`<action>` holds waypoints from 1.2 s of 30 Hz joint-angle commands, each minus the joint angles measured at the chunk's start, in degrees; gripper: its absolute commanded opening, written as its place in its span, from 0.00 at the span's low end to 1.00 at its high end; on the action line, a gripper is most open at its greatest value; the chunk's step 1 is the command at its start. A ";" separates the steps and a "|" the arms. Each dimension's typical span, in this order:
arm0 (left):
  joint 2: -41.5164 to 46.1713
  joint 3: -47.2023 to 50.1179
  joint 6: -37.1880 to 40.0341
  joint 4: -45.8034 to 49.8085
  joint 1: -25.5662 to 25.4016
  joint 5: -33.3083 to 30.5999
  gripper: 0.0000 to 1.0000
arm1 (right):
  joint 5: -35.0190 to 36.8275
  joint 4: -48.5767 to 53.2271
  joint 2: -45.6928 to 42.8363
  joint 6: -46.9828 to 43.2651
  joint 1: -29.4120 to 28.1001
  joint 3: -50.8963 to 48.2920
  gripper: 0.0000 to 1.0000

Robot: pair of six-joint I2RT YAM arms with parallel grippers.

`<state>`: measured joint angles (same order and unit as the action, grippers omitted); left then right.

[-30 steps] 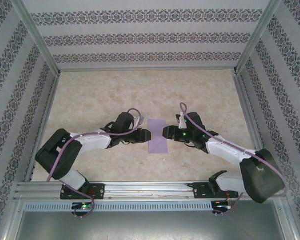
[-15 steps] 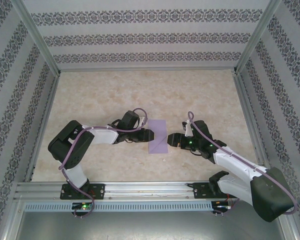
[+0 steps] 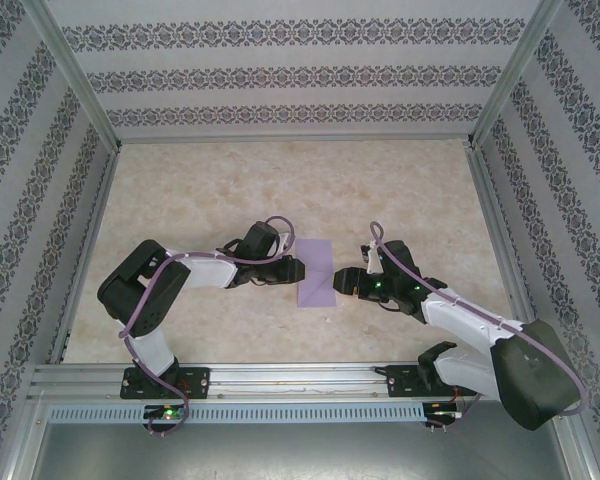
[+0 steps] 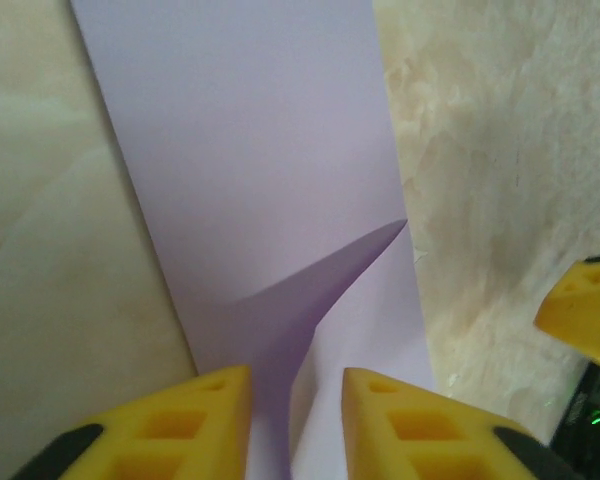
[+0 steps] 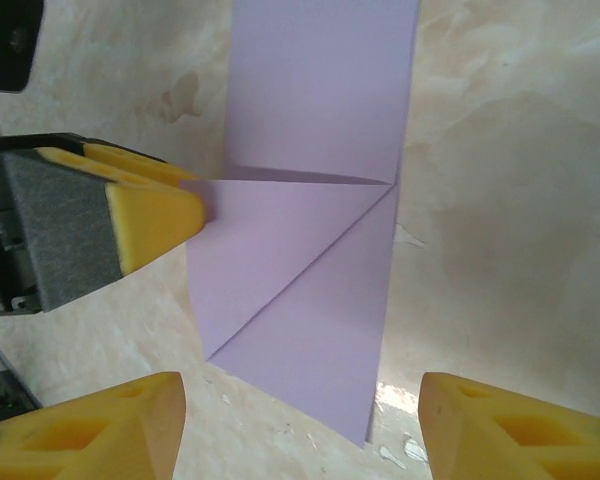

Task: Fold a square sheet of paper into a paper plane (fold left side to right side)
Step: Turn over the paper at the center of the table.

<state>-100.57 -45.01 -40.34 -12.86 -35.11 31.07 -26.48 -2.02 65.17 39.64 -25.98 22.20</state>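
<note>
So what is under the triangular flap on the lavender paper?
Under the flap lies another layer of the same paper, on the table. The left wrist view shows a shadowed gap there; deeper in is covered.

Counter [image 3: 230,190]: beige marble-look top, mottled, with a darker stain [image 5: 180,95] in the right wrist view. Walls [image 3: 300,75] on three sides, white with dark ornamental bands. Aluminium posts [image 3: 72,70] at the back corners. Aluminium rail [image 3: 300,375] along the near edge, slotted strip [image 3: 300,412] just in front of it.
</note>
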 commanded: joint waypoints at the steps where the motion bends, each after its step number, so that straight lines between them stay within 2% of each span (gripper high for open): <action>1: 0.28 1.37 -0.78 -5.36 0.66 1.28 0.15 | -3.16 -6.04 1.72 2.14 0.01 -0.66 0.63; 4: 1.78 2.74 -1.45 -7.80 0.66 1.19 0.08 | -4.40 -9.74 3.87 3.54 -0.41 -0.40 0.63; 7: 3.97 5.12 -2.55 -11.17 0.66 0.16 0.05 | -4.74 -13.82 6.43 5.01 -0.98 -0.05 0.63; 14: 8.01 11.03 -5.43 -19.30 0.66 -3.90 0.05 | -4.31 -20.56 13.86 6.77 -2.78 2.72 0.66; 20: 8.77 12.78 -6.43 -21.17 0.70 -4.75 0.05 | -2.72 -23.49 18.46 6.64 -4.22 4.99 0.65; 25: 8.25 12.97 -6.77 -21.78 0.75 -4.88 0.05 | -2.35 -24.94 21.99 6.24 -5.04 6.99 0.61; 30: 7.51 12.95 -7.01 -22.03 0.75 -4.83 0.09 | -2.22 -25.84 24.80 6.24 -6.01 8.46 0.55; 36: 8.69 13.21 -6.70 -21.80 0.75 -5.07 0.17 | -2.35 -26.63 25.55 6.17 -6.54 8.75 0.29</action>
<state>-92.92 -32.47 -47.00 -32.40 -35.11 26.70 -29.23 -26.46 90.48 46.33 -32.05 29.76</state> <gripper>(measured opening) 0.159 0.318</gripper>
